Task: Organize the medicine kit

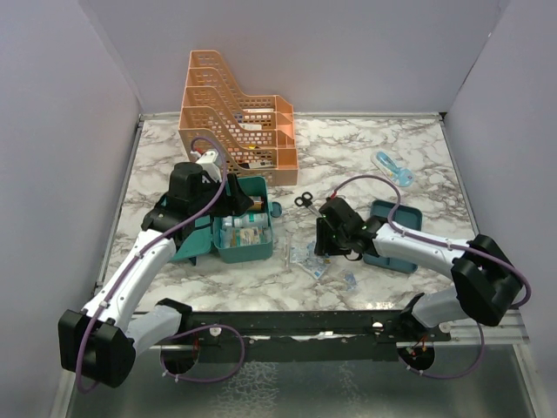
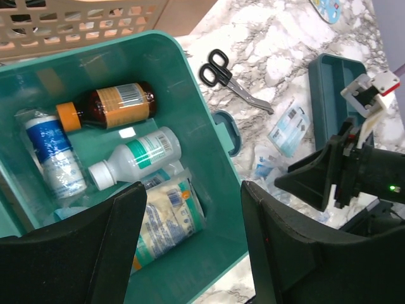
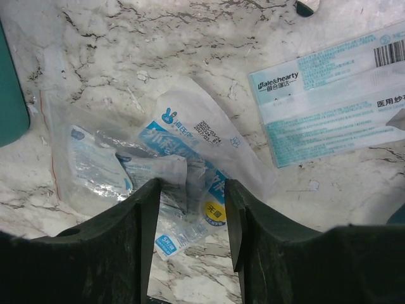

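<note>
The medicine kit (image 1: pixel 244 254), open left of centre on the table (image 1: pixel 365 148), already holds bottles (image 2: pixel 111 106) and rolls (image 2: pixel 168 215), but packets (image 3: pixel 190 145), scissors (image 1: pixel 305 202) and its tray (image 1: pixel 402 213) lie outside to the right; the left tool (image 2: pixel 193 190) gapes empty above the kit, and the right tool (image 3: pixel 190 187) gapes empty astride the packets.

A white and grey marble-patterned tabletop (image 1: pixel 365 157) is lying under soft, even light. Plain pale grey walls are enclosing it: a back wall (image 1: pixel 331 52), a left wall (image 1: pixel 52 157) and a right wall (image 1: pixel 513 131). A black rail (image 1: pixel 296 324) is running along its near edge, with a dull metal surface (image 1: pixel 305 392) showing below.
</note>
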`<state>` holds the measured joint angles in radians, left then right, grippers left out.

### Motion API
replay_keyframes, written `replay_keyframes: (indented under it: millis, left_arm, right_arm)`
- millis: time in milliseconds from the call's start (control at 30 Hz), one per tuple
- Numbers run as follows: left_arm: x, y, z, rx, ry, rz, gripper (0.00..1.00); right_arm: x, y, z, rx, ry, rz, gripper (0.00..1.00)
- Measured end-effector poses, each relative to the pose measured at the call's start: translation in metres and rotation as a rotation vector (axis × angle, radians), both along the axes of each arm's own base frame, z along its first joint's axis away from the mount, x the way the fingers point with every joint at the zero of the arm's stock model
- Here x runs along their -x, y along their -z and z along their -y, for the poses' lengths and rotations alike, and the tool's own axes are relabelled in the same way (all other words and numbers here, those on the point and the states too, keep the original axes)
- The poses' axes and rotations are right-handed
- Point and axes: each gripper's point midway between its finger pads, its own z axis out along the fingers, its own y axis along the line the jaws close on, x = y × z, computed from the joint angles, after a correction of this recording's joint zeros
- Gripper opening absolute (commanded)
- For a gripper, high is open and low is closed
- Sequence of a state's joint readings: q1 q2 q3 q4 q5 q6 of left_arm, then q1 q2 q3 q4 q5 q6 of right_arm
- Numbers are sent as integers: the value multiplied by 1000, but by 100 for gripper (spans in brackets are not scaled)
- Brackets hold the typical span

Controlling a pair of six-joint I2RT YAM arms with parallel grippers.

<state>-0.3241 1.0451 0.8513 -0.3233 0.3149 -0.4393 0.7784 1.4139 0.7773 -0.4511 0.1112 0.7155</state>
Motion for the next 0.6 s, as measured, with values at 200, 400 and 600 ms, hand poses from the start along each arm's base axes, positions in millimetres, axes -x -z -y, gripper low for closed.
replay_keyframes:
  millis: [200,400,600]
  left_arm:
    - [6,-12,4,47,5,6,66]
    - [19,-42,4,111,10,78,67]
    - [32,-59,7,168,31,100,68]
  right_arm:
    - [0,10,-1,-29,14,14,39]
    - [-2,9,-10,-82,14,28,13]
    - [-5,0,-12,-108,19,48,2]
